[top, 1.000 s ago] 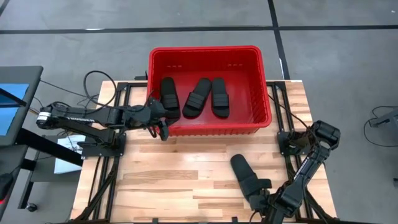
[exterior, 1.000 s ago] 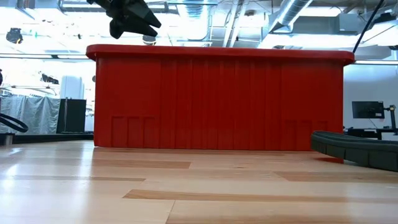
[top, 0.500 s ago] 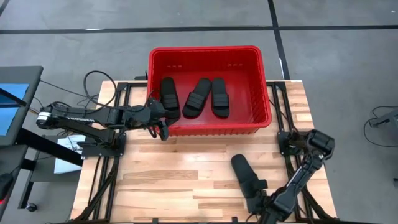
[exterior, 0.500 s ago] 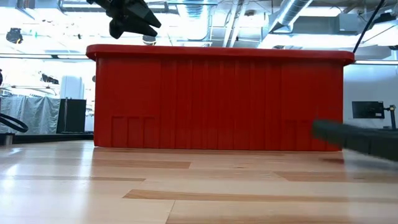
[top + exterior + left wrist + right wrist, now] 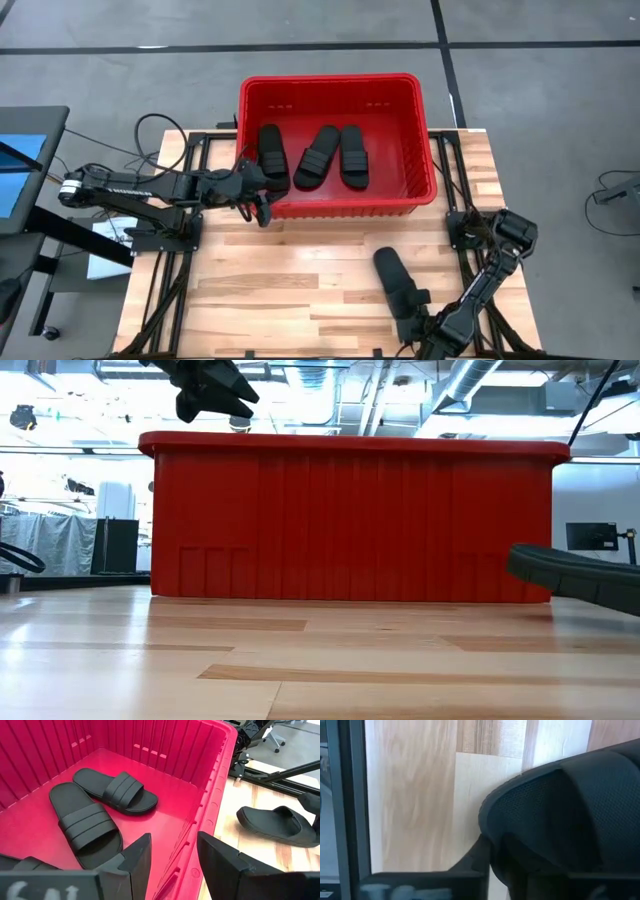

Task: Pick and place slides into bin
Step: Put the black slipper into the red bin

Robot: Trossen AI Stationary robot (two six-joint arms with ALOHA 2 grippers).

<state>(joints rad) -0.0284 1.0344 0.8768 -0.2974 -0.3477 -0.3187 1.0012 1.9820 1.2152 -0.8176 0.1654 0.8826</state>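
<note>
Black rubber lay nearest us: the last slide [image 5: 396, 283] rested on the wooden table [image 5: 280, 280], heel pointing toward the bin, with our right hand [image 5: 418, 318] at its near end. In the right wrist view the slide's strap [image 5: 570, 815] filled the frame just above one of our fingers [image 5: 485, 855], and we seemed to be closed on the toe, but we could not tell whether the grip was firm. In the low view the sole [image 5: 575, 575] looked slightly clear of the boards, but the lift had not yet begun.

Farther back, our left hand [image 5: 258, 203] hovered at the near wall of the red bin [image 5: 340, 208], by its left corner; the left wrist view showed its fingers [image 5: 137, 857] moderately apart and holding nothing.

Inside the bin lay three slides: one at the left [image 5: 272, 152], one angled in the middle [image 5: 318, 157] and one beside it on the right [image 5: 352, 155], all straps up.

We judged the task three quarters done, with one slide left to carry over the rim and drop.

We could read no brand or label on the slides or the bin; some pale characters on our left wrist housing [image 5: 30, 887] were not legible
</note>
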